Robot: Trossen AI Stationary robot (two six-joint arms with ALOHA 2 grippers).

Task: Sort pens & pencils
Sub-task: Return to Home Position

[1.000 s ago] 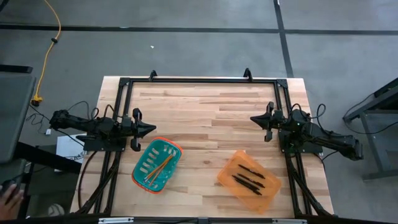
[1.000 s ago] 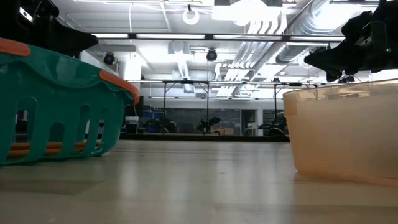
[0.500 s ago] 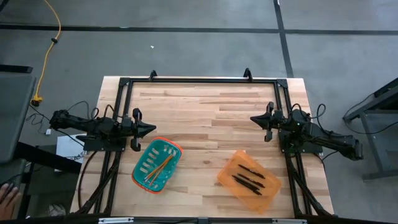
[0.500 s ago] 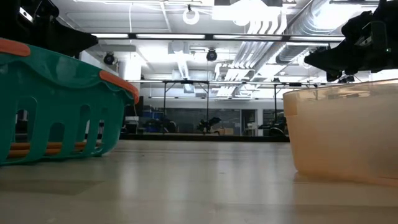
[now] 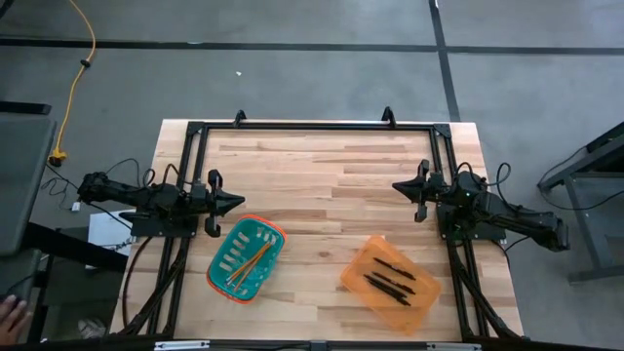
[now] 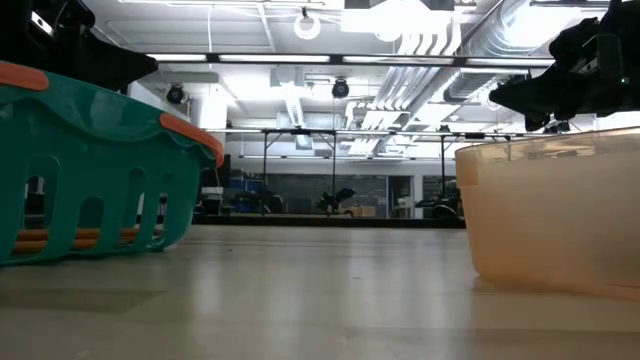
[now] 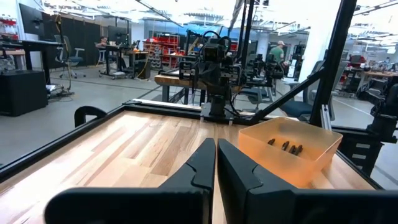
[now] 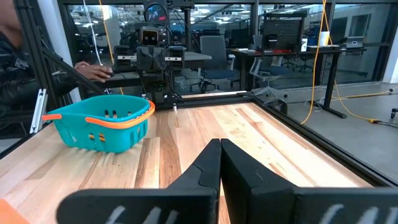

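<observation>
The orange pencils [image 5: 252, 262] lie on the floor of the teal basket [image 5: 231, 244] near the table's near-left part; through the basket's slots they show in the low view as the pencils [image 6: 80, 238]. The dark pens [image 5: 390, 277] lie in the orange translucent bin [image 5: 363, 290] at the near-right, and the left wrist view shows the pens [image 7: 285, 145] inside it. My left gripper [image 5: 240, 202] is shut, hovering at the table's left side just beyond the basket. My right gripper [image 5: 395, 185] is shut, hovering at the right side beyond the bin. Neither holds anything.
A black metal frame [image 5: 312, 126] runs round the table's far, left and right edges. Bare wood [image 5: 317, 185] lies between the two grippers. A person's hand [image 5: 10, 312] shows off the table at the near left, and a person [image 8: 15, 56] stands beyond the table's right side.
Both arms have kept still and nothing on the table has moved. The person's hand off the table at the near left has drawn away toward the picture's corner.
</observation>
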